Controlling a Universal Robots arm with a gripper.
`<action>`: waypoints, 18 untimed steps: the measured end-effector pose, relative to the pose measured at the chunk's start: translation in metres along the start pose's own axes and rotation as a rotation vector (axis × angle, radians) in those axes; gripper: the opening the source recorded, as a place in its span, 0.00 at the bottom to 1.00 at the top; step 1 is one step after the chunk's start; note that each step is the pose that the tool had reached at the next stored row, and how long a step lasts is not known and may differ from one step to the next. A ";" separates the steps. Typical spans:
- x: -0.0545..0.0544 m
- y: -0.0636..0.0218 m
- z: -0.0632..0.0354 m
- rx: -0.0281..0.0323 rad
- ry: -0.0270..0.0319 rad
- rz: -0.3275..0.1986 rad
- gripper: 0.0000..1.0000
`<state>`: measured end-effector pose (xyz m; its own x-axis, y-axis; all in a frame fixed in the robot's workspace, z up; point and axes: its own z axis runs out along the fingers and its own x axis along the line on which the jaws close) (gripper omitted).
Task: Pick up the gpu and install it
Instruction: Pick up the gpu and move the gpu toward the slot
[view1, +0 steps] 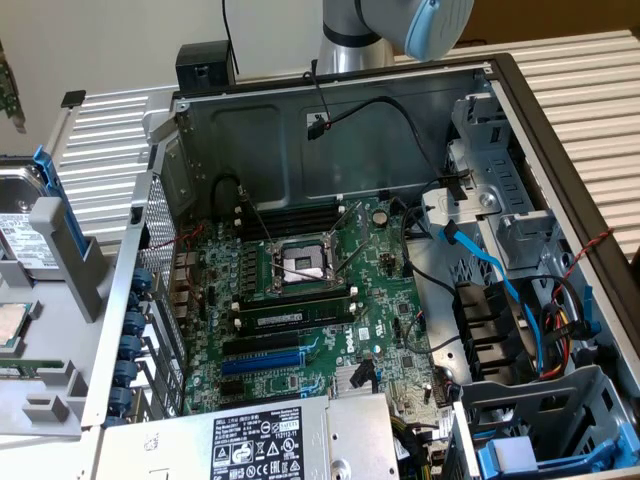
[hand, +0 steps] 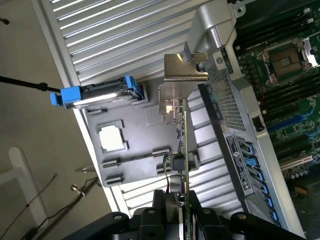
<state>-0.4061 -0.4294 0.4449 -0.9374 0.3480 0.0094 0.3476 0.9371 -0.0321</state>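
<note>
Grips the gpu (hand: 175, 95) edge-on in the gripper (hand: 181, 201), with its metal bracket at the far end. Hovers over a grey tray (hand: 131, 160) carrying a processor chip (hand: 111, 138) and a blue-framed drive (hand: 100, 93). Faces the open case (hand: 227, 107) alongside, with the motherboard (hand: 292, 80) inside.

Silver-grey metal arm (view1: 348, 45) in exterior view: round tube section, smooth rounded joint housing, slight sheen. Light-blue round cap (view1: 440, 28) on joint end, paler rim. In wrist view, matte black gripper (hand: 181, 201): blocky body w/ angled shoulders, two flat black fingers (hand: 169, 202), squared tips. Round recessed screws (hand: 116, 216) either side of body, approx. symmetrical.
</note>
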 end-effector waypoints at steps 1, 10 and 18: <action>0.000 0.0000 0.0000 0.0000 0.0000 0.000 0.29; 0.000 0.0000 -0.0001 -0.0013 -0.0020 -0.092 0.29; -0.001 0.0003 -0.0046 -0.0036 0.0043 -0.205 0.29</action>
<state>-0.4047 -0.4294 0.4494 -0.9885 0.1502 0.0197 0.1497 0.9884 -0.0256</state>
